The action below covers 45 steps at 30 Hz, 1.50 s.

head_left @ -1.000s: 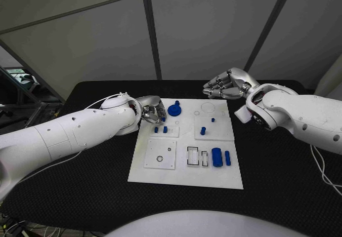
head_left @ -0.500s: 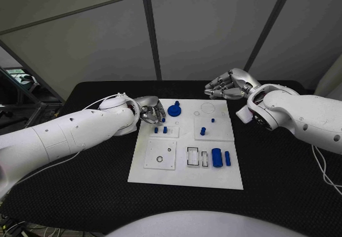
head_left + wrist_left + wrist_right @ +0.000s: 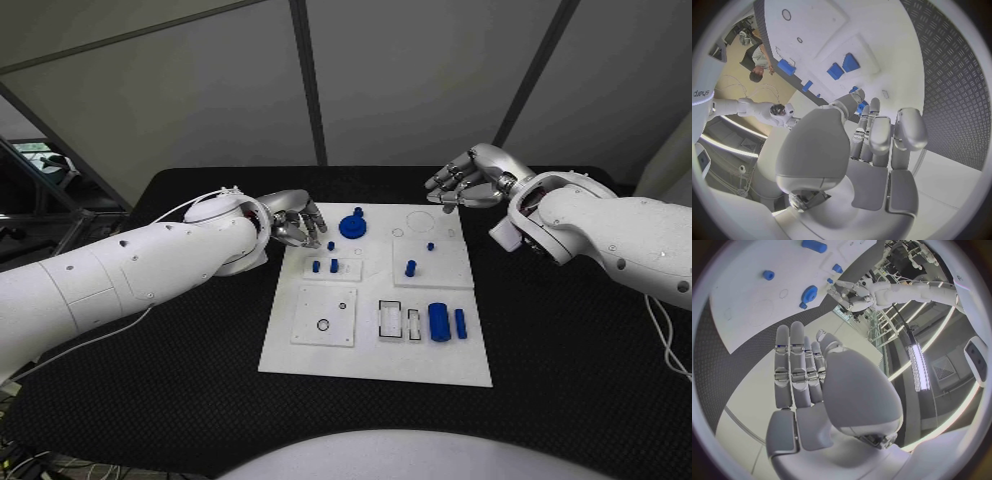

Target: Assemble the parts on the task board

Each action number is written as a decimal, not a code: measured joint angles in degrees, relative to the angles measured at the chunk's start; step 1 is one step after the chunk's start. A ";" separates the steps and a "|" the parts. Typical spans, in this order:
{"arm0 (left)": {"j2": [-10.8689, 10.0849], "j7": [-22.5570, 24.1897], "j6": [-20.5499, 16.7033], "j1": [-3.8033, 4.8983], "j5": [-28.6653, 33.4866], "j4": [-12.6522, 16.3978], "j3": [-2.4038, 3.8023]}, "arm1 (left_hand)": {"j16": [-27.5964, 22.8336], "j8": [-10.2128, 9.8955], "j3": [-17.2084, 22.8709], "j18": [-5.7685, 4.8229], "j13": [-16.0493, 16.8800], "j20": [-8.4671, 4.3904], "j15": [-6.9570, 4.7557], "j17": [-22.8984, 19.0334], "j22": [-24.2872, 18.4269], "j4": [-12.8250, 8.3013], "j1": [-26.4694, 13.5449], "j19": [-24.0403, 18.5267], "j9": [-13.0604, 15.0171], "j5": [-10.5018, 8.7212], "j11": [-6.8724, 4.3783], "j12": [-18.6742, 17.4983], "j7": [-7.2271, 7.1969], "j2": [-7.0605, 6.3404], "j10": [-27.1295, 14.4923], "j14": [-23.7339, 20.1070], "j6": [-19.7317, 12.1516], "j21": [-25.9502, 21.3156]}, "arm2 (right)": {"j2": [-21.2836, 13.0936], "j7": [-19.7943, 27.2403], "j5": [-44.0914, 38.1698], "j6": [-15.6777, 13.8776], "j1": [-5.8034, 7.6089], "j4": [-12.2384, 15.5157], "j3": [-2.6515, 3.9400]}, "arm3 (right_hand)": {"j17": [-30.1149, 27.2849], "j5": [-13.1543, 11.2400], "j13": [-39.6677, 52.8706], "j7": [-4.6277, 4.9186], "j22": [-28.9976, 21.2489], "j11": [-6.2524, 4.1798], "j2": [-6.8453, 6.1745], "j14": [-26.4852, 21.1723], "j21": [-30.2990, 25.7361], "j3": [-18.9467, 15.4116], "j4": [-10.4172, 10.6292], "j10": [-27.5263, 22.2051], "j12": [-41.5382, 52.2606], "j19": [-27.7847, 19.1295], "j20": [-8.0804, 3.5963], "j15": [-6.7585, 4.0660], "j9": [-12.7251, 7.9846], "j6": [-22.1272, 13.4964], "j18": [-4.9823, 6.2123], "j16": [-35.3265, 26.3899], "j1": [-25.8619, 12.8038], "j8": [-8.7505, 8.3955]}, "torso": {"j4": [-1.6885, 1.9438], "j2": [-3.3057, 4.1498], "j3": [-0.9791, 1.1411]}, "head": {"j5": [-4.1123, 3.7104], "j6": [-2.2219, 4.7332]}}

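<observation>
You see the task board [image 3: 378, 330], a white plate, lying in the middle of the black table [image 3: 173, 390], with your 2 hands at its far corners. The left hand [image 3: 294, 222] sits at the board's far left corner, just beside the round blue part [image 3: 353, 225]; its fingers [image 3: 879, 137] are curled in side by side with nothing between them, and no part touches them. In the left wrist view the small blue pegs [image 3: 844, 67] lie on the board beyond the fingertips, apart from them. The right hand [image 3: 470, 177] hangs past the board's far right corner, over the table rather than the plate; its fingers [image 3: 792, 365] are stretched out close together and hold nothing — the round blue part [image 3: 808, 293] shows well beyond their tips in the right wrist view. On the board, 2 short blue pegs [image 3: 325, 266] stand side by side on the left inset, 2 blue pegs stand on the right inset, and a thick blue cylinder [image 3: 438, 320] lies next to a thinner blue bar [image 3: 460, 321] near the right edge — all of these well apart from both hands. Two round holes outlined in black are in the lower left inset.
</observation>
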 measured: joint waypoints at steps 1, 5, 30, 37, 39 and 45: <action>-0.35 0.28 -0.44 0.00 0.49 0.26 0.20 | -0.23 0.05 0.00 0.00 0.00 -0.09 0.12 -0.45 0.00 0.00 0.00 -0.08 0.05 0.00 0.00 0.00 0.11 0.00 0.00 -0.13 0.36 -0.36 | -0.12 -0.20 -1.39 0.11 0.00 -0.05 0.00 | 0.79 0.00 0.03 -0.24 0.82 -0.31 0.00 0.37 1.32 0.27 -0.27 0.64 0.00 0.98 -0.50 -0.37 0.00 0.40 0.00 1.33 0.00 0.15 | 0.00 -0.01 0.00 | -0.05 0.06; -2.28 2.20 -3.04 0.04 4.84 1.60 0.92 | -3.86 0.93 0.00 -0.04 -0.18 0.30 0.56 -6.73 -3.08 0.00 0.00 -3.21 0.19 0.00 0.67 -0.78 0.41 0.00 -0.67 -3.09 2.23 -6.47 | -0.63 -1.37 -8.52 0.82 0.00 0.29 0.00 | 6.19 0.00 0.08 -1.01 5.68 -1.27 -0.10 0.69 7.94 2.23 -1.24 2.92 -1.22 1.82 -1.98 -1.17 -0.02 1.85 0.00 10.75 -0.11 0.15 | -0.02 -0.01 0.00 | -0.51 0.36; -10.16 23.50 -8.69 -0.03 59.73 8.76 1.26 | -19.42 1.38 -0.59 2.75 -0.34 1.76 1.93 -29.37 -18.01 0.39 0.76 -17.68 -0.06 0.00 1.93 1.01 1.76 1.68 -3.76 -17.48 4.03 -32.02 | -0.97 -12.32 -39.79 5.36 -3.57 5.49 -0.47 | 30.87 -2.17 0.05 0.43 35.58 0.57 -4.68 0.81 36.70 6.37 -0.96 -2.47 -4.99 5.59 -0.88 -0.61 -0.23 -0.45 -2.26 44.89 -3.78 -1.35 | -0.07 0.17 0.03 | -4.67 1.77; -10.36 25.05 -8.34 -0.10 63.59 9.39 1.24 | -19.42 1.38 -0.64 2.74 -0.30 1.76 1.93 -29.59 -18.10 0.33 0.76 -17.68 -0.06 0.00 1.93 1.29 1.58 1.68 -3.76 -17.48 4.22 -32.02 | -0.13 -12.96 -41.17 6.06 -4.07 5.36 -0.51 | 35.20 -2.17 0.05 0.63 40.62 0.78 -4.68 0.81 40.89 7.35 -1.15 -2.67 -4.44 7.34 -0.59 -0.61 -0.22 -0.66 -3.16 49.70 -3.78 -1.35 | -0.03 0.18 0.04 | -4.63 1.77; -10.38 25.29 -8.29 -0.11 64.15 9.44 1.24 | -19.42 1.38 -0.64 2.74 -0.27 1.76 1.93 -29.59 -18.09 0.33 0.76 -17.68 -0.06 0.00 1.93 1.29 1.58 1.68 -3.76 -17.48 4.22 -32.02 | 0.09 -13.04 -41.37 6.25 -4.19 5.27 -0.52 | 36.01 -2.17 0.05 0.63 41.53 0.77 -4.68 0.81 41.68 7.80 -1.12 -2.67 -4.44 7.72 -0.59 -0.61 -0.22 -0.66 -3.16 50.63 -3.78 -1.35 | -0.02 0.18 0.04 | -4.52 1.77; -10.43 25.75 -8.17 -0.14 65.39 9.54 1.23 | -19.42 1.38 -0.64 2.73 -0.25 1.76 1.93 -29.64 -18.09 0.33 0.76 -17.68 -0.06 0.00 1.93 1.29 1.58 1.68 -3.76 -17.48 4.21 -32.02 | 0.53 -13.22 -41.81 7.00 -4.49 5.03 -0.53 | 38.56 -2.95 0.05 0.32 44.54 0.37 -4.03 0.81 44.19 9.85 -1.71 -2.27 -4.18 8.86 -0.71 -0.61 -0.14 -0.34 -4.04 53.57 -3.13 -1.35 | -0.01 0.18 0.05 | -4.32 1.64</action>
